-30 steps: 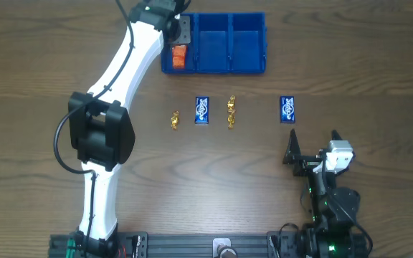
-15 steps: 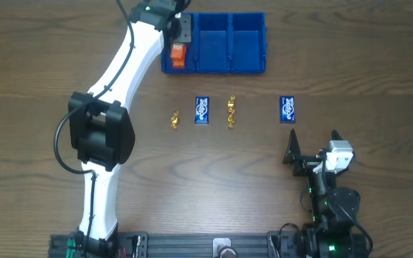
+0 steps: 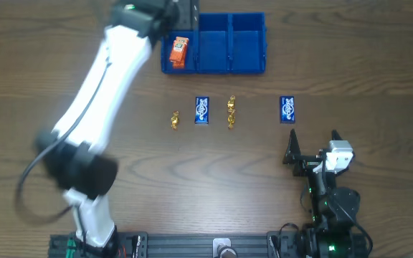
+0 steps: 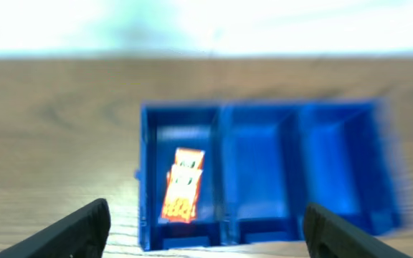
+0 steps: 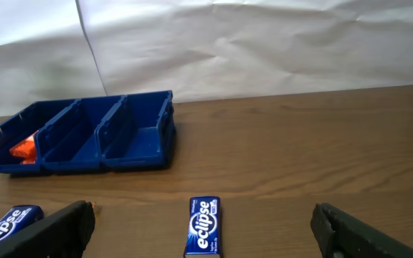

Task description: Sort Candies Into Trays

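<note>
Two orange candies [image 4: 183,185] now lie free in the left compartment of the blue tray [image 3: 249,68], at the far side of the worktop [image 3: 378,86]. A moment ago my left pincer [image 4: 206,233] was right over this compartment and covered part of the candies. Now the left arm has pulled back from it, and the pincer is open, with its fingers wide apart and nothing between them. I judge that the release is done and that both candies are sorted.

Nothing else has moved. Two blue candies [image 3: 202,110] [image 3: 287,109] and three gold candies [image 3: 175,120] [image 3: 231,112] lie in a row on the worktop, nearer than the tray, and the middle and right compartments look empty. My right pincer [image 3: 312,149] rests as before at the near right, also open and holding nothing. The right blue candy is just beyond it. I think the next step is to pick up one of these five.
</note>
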You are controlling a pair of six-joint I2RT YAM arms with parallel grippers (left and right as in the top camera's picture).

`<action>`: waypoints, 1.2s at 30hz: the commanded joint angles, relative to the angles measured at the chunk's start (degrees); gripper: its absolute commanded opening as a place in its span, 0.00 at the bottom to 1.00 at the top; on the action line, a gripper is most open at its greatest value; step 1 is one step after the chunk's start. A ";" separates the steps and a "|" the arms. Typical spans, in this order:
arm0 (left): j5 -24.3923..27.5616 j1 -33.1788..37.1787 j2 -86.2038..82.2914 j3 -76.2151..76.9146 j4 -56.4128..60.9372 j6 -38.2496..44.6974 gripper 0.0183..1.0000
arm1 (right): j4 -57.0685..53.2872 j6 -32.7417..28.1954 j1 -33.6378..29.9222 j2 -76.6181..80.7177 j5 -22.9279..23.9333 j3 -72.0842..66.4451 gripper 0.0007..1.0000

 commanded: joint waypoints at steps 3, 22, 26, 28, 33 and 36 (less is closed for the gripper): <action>-1.95 2.34 -20.44 -5.57 -0.07 3.80 0.85 | -0.33 -0.33 -0.15 -0.31 -0.11 -0.15 1.00; 9.40 20.02 -78.99 -64.70 21.18 8.04 0.89 | -0.33 -0.33 -0.15 -0.31 -0.11 -0.15 1.00; 13.84 22.67 -90.12 -77.66 26.77 9.29 0.92 | -0.33 -0.33 -0.15 -0.31 -0.11 -0.15 1.00; 15.15 23.06 -94.88 -84.11 28.96 9.27 0.94 | -0.33 -0.33 -0.15 -0.31 -0.11 -0.15 1.00; 18.34 23.15 -103.69 -99.27 37.40 9.27 0.98 | -0.33 -0.33 -0.15 -0.31 -0.11 -0.15 1.00; 19.93 23.15 -107.27 -107.12 44.02 9.27 1.00 | -0.33 -0.33 -0.15 -0.31 -0.11 -0.15 1.00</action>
